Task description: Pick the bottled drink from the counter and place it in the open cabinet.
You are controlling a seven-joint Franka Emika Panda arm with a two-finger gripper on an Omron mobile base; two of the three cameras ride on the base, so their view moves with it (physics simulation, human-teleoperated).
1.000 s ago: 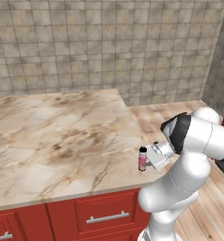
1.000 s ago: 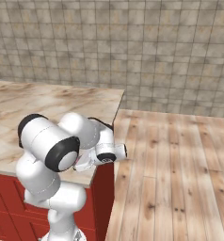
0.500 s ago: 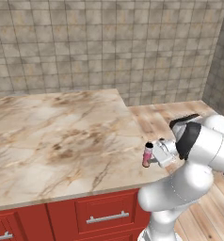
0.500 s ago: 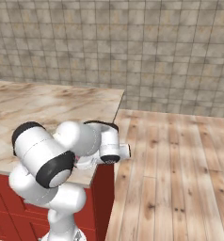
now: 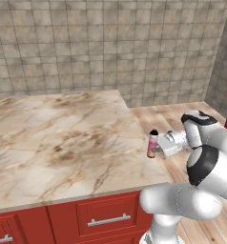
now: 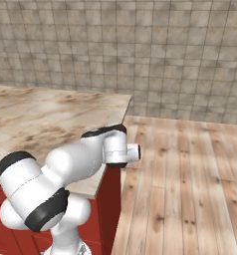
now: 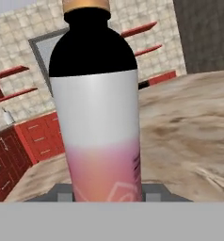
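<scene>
Held: the bottled drink point(image 5: 152, 144) is upright in the gripper near the right edge of the counter point(image 5: 63, 143), right of centre in the left base view.
Bottle look: black cap and neck, pink lower body in the left base view; in the hand view the bottled drink point(image 7: 99, 108) takes up the middle of the frame, with black shoulders, a white band and a pink-to-orange lower part.
Label: a faint pale line drawing sits low on the pink part and a thin column of dark print runs down its right side; the print is too small to read and no brand name can be made out.
Gripper: the gripper point(image 5: 158, 147) reaches in from the right of the left base view and is clamped on the lower body of the bottle, its jaws drawn in against the sides; two grey finger tips point(image 7: 63, 193) flank the bottle's base at the bottom of the hand view.
Contact with slab: whether the bottle's foot touches the marble or hangs just above it cannot be told.
Counter: beige-brown veined marble fills the left and centre of the left base view; red drawer fronts point(image 5: 106, 218) with silver bar handles run along the bottom.
Surroundings: a grey-brown tiled wall point(image 5: 110, 47) spans the top of both base views, and a wooden plank floor point(image 6: 190, 184) covers the right of the right base view.
Hand view background: red drawer units point(image 7: 36, 136) at lower left and red wall shelves point(image 7: 10, 73) at upper left.
</scene>
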